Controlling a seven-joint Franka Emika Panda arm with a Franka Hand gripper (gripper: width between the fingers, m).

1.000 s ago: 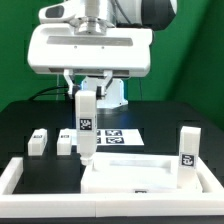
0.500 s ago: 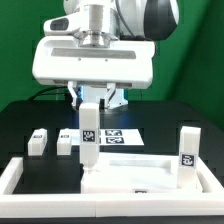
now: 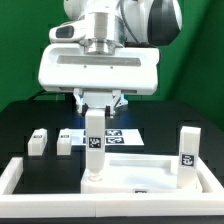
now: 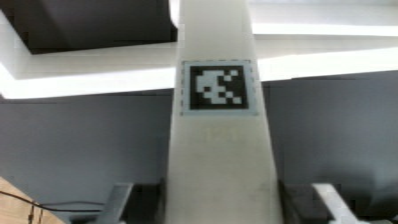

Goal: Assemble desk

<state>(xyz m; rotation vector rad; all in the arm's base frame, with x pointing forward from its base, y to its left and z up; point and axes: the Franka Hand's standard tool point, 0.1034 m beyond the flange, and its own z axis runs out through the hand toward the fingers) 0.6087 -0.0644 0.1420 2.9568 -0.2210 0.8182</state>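
My gripper (image 3: 95,106) is shut on a white desk leg (image 3: 94,146) and holds it upright, tag facing the camera. The leg's lower end is at the white tabletop panel's (image 3: 150,176) corner on the exterior view's left; I cannot tell whether it touches. A second leg (image 3: 187,156) stands upright at the panel's corner on the exterior view's right. Two more legs (image 3: 39,140) (image 3: 65,142) lie on the black table to the left. In the wrist view the held leg (image 4: 221,120) runs down the middle between the fingers (image 4: 334,200) of the gripper (image 4: 222,208).
The marker board (image 3: 122,135) lies flat behind the held leg. A long low white border rail (image 3: 18,176) runs along the front and the exterior view's left of the work area. A green wall stands behind.
The gripper has carried the leg slightly toward the exterior view's right and lower, at the tabletop's left corner.
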